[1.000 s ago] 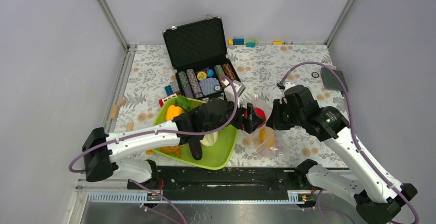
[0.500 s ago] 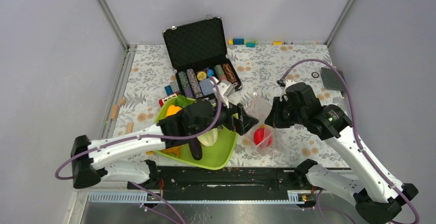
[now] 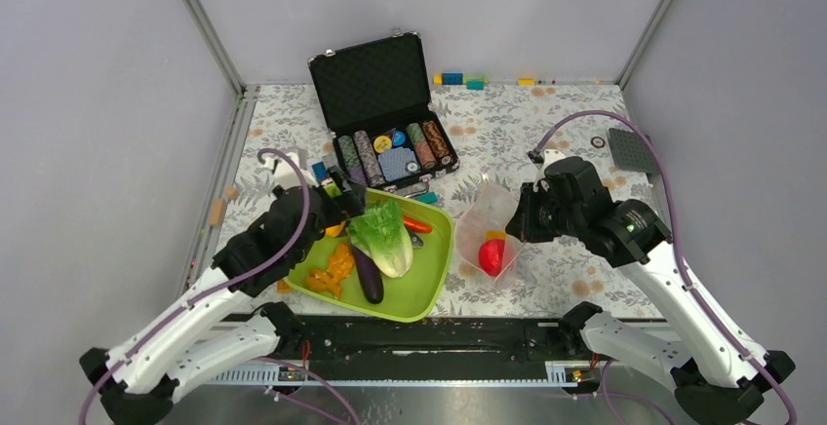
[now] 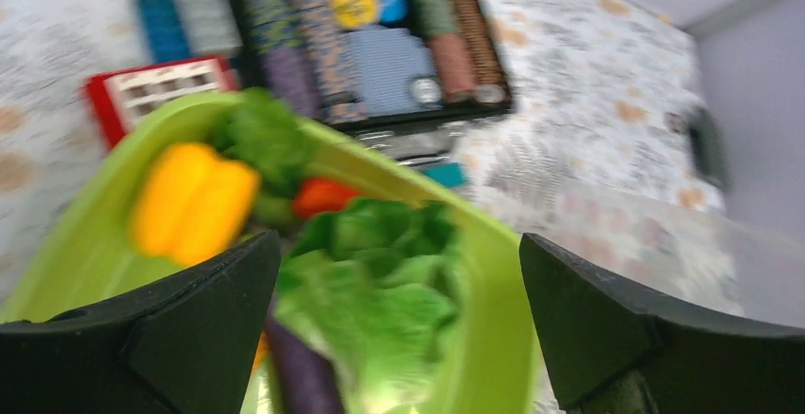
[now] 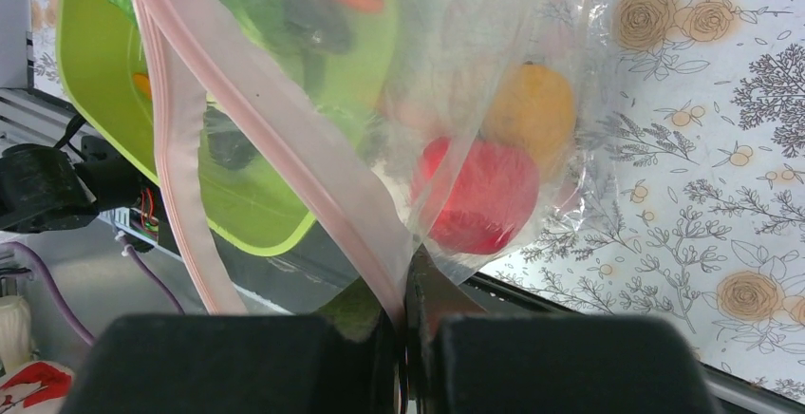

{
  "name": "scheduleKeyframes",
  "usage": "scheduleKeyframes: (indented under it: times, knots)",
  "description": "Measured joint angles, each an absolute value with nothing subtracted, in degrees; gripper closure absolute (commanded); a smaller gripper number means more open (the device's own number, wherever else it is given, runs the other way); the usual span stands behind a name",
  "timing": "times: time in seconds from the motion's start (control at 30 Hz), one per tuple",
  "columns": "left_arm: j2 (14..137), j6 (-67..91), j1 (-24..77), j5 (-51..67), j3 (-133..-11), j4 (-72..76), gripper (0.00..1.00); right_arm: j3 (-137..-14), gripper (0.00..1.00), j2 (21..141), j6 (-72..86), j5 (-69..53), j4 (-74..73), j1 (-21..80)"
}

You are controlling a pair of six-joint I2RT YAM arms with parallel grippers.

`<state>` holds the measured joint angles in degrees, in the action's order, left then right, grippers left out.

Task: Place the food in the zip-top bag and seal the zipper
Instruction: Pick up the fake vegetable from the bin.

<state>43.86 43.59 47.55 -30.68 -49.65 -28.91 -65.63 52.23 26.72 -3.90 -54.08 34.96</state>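
Note:
The zip-top bag (image 3: 485,222) stands open to the right of the lime-green tray (image 3: 430,281). My right gripper (image 3: 518,220) is shut on the bag's pinkish zipper strip (image 5: 285,139) and holds that edge up. A red apple (image 5: 475,196) and an orange fruit (image 5: 532,105) lie inside the bag. On the tray are the green lettuce (image 3: 380,235), purple eggplant (image 3: 368,276), a red-orange carrot (image 3: 416,224) and a yellow pepper (image 4: 190,200). My left gripper (image 3: 338,195) hangs open and empty over the tray's far left corner, and the lettuce (image 4: 380,272) shows between its fingers.
An open black case of poker chips (image 3: 390,157) stands behind the tray. A red-and-white box (image 4: 152,91) lies by the tray's far left corner. Small blocks (image 3: 463,79) line the back wall, and a dark plate (image 3: 634,150) lies at the far right.
My left gripper opened at the bag's mouth and the red apple dropped inside. The left arm then swung back left over the tray. The right gripper kept its hold.

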Motion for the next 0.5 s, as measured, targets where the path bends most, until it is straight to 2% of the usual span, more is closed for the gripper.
scheduleKeyframes:
  times: [0.2, 0.5]
  knots:
    - [43.83, 44.88, 30.79, -27.31, -43.31, -34.81, 0.01, -65.63, 0.97, 52.27, 26.57, -3.55, -54.74, 34.96]
    - [54.30, 39.92, 21.04, -19.88, -41.41, -33.54, 0.01, -65.63, 0.97, 52.27, 26.04, -3.51, -54.76, 34.96]
